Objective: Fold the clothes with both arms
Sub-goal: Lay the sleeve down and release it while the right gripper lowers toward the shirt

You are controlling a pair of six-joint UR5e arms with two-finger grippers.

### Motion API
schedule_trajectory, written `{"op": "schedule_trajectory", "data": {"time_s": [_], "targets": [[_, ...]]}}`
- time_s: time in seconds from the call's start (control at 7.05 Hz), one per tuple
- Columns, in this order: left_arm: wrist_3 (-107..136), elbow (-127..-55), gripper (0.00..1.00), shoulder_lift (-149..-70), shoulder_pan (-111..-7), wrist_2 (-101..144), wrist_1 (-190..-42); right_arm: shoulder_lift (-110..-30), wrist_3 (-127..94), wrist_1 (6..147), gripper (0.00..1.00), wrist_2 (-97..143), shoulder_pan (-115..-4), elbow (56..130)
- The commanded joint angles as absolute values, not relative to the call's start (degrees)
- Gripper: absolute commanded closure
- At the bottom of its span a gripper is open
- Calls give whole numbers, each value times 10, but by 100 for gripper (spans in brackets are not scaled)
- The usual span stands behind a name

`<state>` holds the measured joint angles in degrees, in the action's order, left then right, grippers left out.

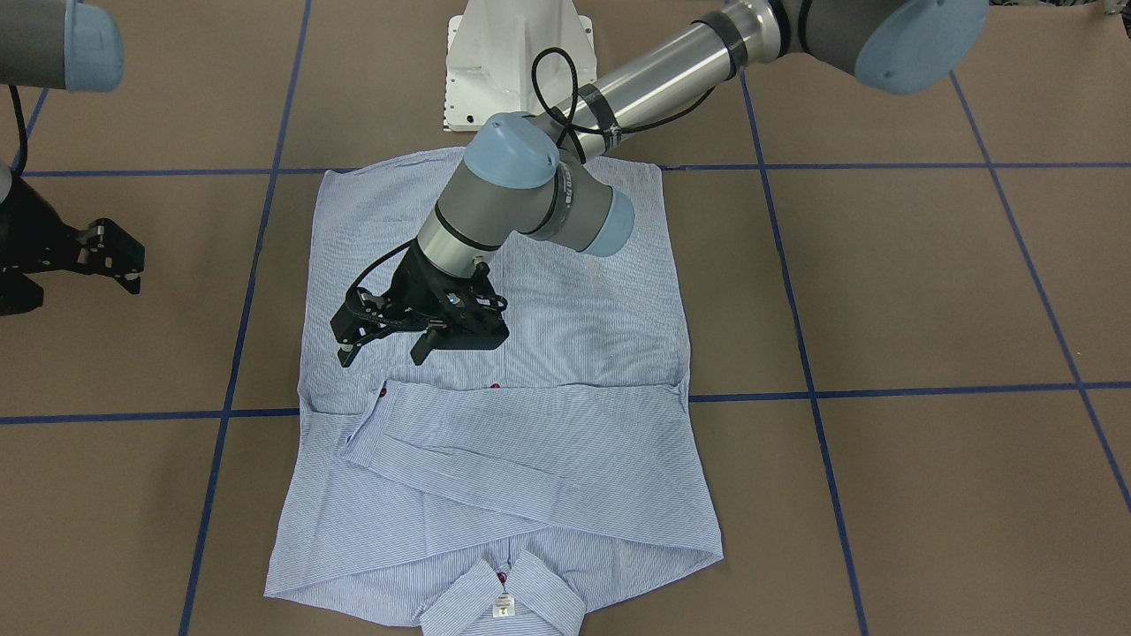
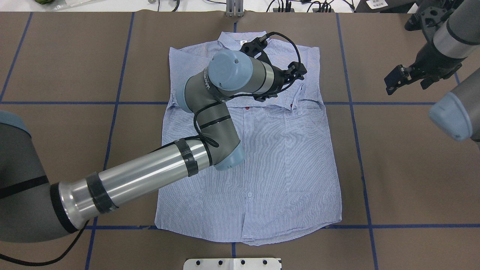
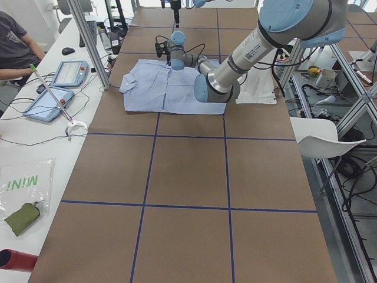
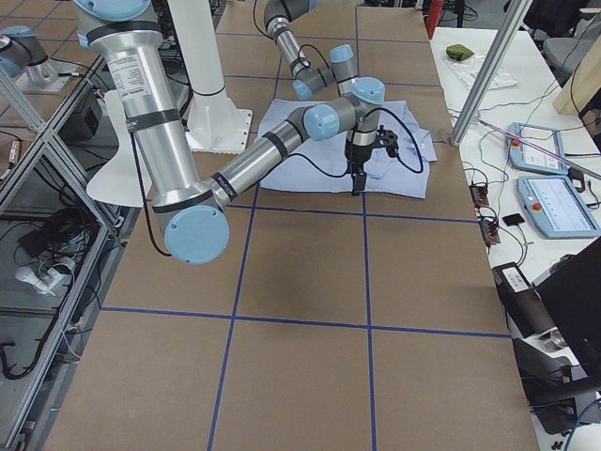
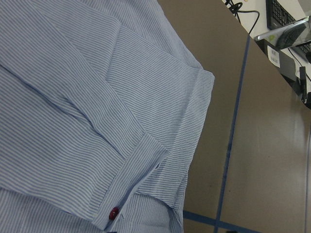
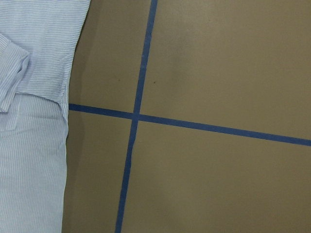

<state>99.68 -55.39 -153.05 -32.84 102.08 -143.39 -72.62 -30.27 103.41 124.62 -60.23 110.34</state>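
Note:
The light blue striped shirt [image 1: 574,344] lies flat, front up, on the brown table, collar [image 1: 504,601] away from the robot and both sleeves folded across the chest [image 2: 292,161]. My left gripper [image 1: 384,349] hovers open and empty just above the shirt's side edge, close to the folded sleeve's cuff; in the overhead view it [image 2: 287,80] is partly hidden by its wrist. The left wrist view shows the cuff with a dark red button [image 5: 113,212]. My right gripper [image 1: 124,256] is open and empty over bare table beside the shirt [image 2: 403,78]. The right wrist view shows the shirt's edge [image 6: 29,160].
Blue tape lines [image 1: 884,389] grid the brown table. The white base pedestal [image 1: 517,71] stands by the shirt's hem. A side bench with tablets [image 3: 65,73], a metal post [image 3: 88,41] and a seated person [image 3: 12,41] lie beyond the far edge.

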Motion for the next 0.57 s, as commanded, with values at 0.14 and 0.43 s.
{"op": "schedule_trajectory", "data": {"time_s": [0.14, 0.43], "targets": [[912, -735, 1, -1421, -367, 1103, -1270, -786, -520, 854, 0, 1229, -494, 1146], [854, -911, 1, -1281, -373, 1103, -1225, -825, -617, 829, 0, 1181, -395, 1179]]}}
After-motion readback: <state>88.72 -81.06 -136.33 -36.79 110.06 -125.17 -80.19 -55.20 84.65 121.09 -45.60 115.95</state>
